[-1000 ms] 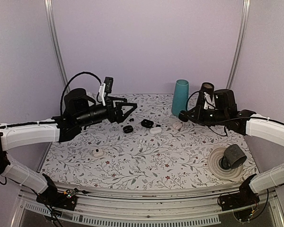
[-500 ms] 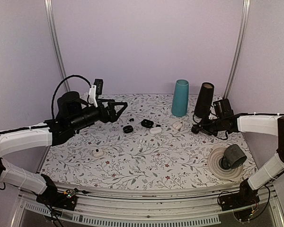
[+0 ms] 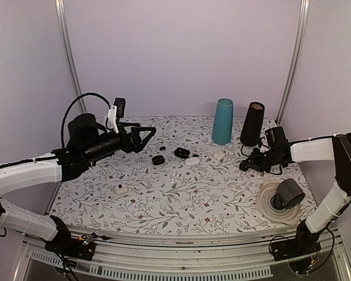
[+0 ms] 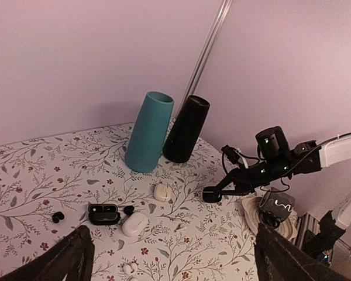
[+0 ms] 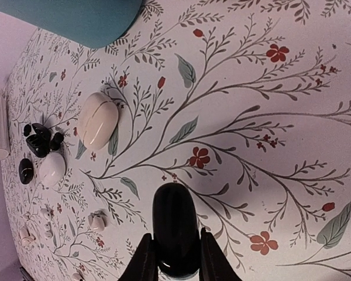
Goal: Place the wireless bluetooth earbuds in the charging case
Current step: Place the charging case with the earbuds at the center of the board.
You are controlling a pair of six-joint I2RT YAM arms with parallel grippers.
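A teal tumbler (image 3: 223, 120) and a black tumbler (image 3: 253, 123) stand upright, near each other, at the back of a floral-print table (image 3: 181, 202). A grey mug (image 3: 289, 194) (lying tipped) rests on a cream plate (image 3: 268, 209).

One tall teal tumbler (image 3: 223, 120), one tall black tumbler (image 3: 252, 123), one grey mug (image 3: 288, 195), one ribbed cream plate (image 3: 268, 212). Six pebble-shaped cases: cream case (image 3: 219, 156), white case (image 3: 192, 161), open white case (image 3: 121, 189), open black case (image 3: 181, 153), two more black cases (image 5: 175, 225). The tiny earbuds (image 5: 96, 220) are too small to count surely.

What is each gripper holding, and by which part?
Right gripper pinches a black charging case across its near end; left gripper is open, holding nothing.
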